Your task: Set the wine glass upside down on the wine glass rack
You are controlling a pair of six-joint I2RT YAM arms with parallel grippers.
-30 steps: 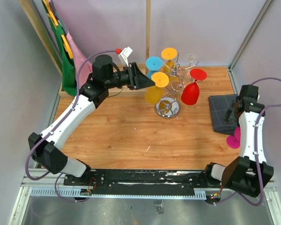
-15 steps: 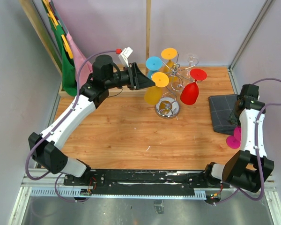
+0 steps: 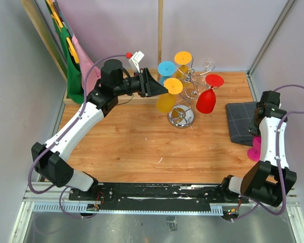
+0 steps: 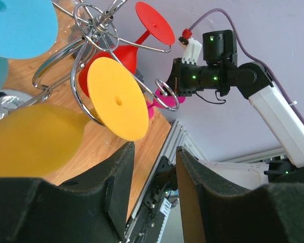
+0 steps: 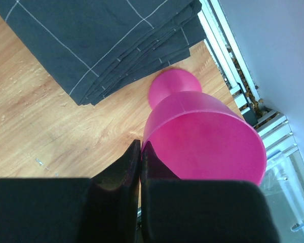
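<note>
One thin rim pinch by the right gripper [image 5: 140, 148] at 4 o'clock could let the magenta wine glass [image 5: 205, 134] swivel or slip.

**Fig.** Top view: bright, even, diffuse light; soft, faint shadows on table [image 3: 142, 142]; glare spots on wine glass rack [image 3: 181, 117] base. L wrist view: yellow glass [image 4: 30, 142] & left gripper [image 4: 154, 152] blurred, bkgd sharp, edges stretched. R wrist view: right gripper [image 5: 141, 147] dark, out of focus; pink wine glass [image 5: 202, 136] w/ soft sheen.
</note>
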